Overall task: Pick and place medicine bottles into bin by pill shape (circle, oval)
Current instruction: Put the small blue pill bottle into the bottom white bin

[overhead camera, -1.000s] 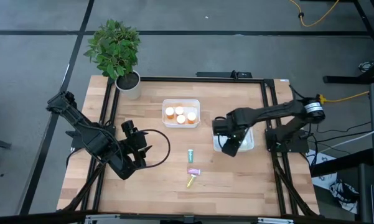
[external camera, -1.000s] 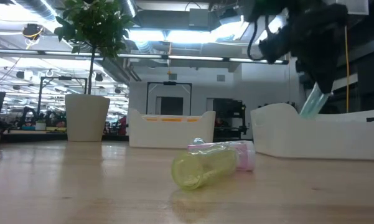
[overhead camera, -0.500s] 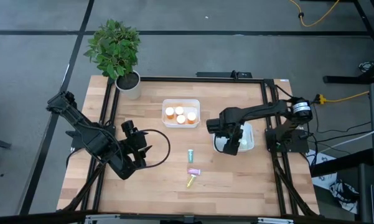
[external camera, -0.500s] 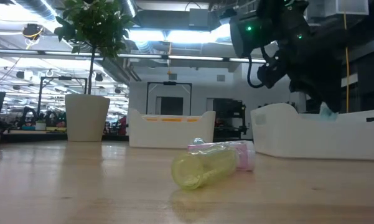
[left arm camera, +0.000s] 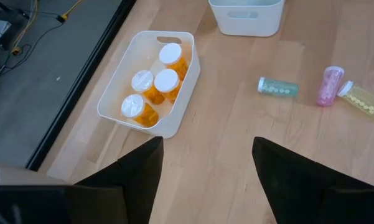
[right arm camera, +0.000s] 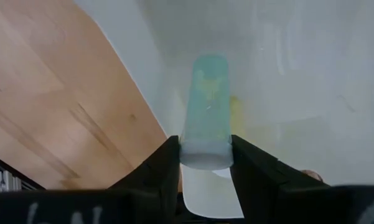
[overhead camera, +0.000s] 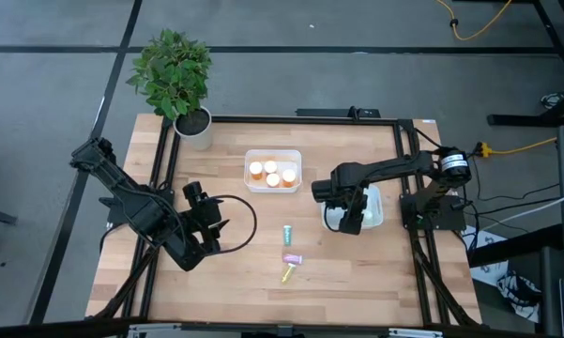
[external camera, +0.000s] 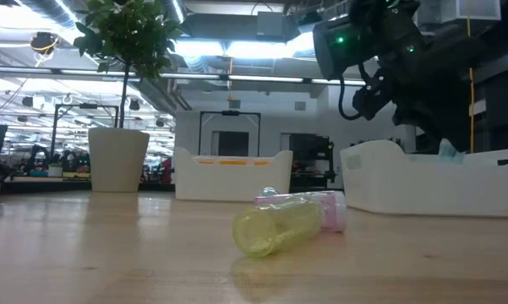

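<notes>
Right wrist view: a teal bottle (right arm camera: 205, 112) is pinched between the narrowly parted fingers (right arm camera: 157, 168) of the right gripper (right arm camera: 205, 163) inside a white bin (right arm camera: 286, 74), perhaps above a yellow one, while the left gripper (left arm camera: 206, 168) is held spread and empty near the table's left edge.

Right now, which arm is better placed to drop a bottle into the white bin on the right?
Right. Its claw already grips the pale teal plastic bottle inside the white plastic bin; the left claw waits open, across the table.
</notes>
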Controlling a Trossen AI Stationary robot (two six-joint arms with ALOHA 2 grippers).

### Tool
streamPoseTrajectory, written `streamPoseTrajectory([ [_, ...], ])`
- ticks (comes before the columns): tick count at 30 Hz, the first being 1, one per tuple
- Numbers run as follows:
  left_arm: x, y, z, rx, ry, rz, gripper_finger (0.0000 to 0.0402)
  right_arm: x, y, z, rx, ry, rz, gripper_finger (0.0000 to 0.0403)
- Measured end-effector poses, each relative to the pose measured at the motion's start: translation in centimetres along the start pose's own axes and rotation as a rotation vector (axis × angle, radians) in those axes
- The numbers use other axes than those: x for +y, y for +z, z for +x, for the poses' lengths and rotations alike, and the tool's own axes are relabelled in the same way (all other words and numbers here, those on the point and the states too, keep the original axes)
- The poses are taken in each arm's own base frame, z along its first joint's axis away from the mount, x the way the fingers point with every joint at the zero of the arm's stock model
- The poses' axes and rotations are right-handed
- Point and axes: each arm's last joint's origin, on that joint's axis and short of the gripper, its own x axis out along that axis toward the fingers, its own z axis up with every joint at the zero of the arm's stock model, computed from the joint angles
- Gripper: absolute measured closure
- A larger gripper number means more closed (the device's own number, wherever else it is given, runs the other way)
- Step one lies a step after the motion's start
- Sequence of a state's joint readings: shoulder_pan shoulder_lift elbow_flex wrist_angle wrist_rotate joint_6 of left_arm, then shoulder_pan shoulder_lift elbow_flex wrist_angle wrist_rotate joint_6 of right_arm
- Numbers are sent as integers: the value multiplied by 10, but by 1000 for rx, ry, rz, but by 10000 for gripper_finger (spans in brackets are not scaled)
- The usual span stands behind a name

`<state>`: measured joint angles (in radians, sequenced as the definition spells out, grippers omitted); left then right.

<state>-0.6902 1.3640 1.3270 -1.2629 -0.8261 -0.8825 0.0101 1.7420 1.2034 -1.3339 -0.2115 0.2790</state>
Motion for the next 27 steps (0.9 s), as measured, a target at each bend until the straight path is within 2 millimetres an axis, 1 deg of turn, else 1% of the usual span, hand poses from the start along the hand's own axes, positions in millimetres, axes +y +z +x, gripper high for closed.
streamPoseTrajectory([
  [5, 0, 0, 0, 0, 0, 0, 159, 0, 1, 0, -11, -5, -52, 276],
  [14, 0, 0, 0, 0, 0, 0, 159, 0, 2, 0, -30, -28, -66, 276],
  [19, 0, 0, 0, 0, 0, 0, 159, 0, 2, 0, -30, -29, -129, 276],
  [27, 0, 0, 0, 0, 0, 0, 159, -1, 3, 0, -34, -40, -112, 276],
])
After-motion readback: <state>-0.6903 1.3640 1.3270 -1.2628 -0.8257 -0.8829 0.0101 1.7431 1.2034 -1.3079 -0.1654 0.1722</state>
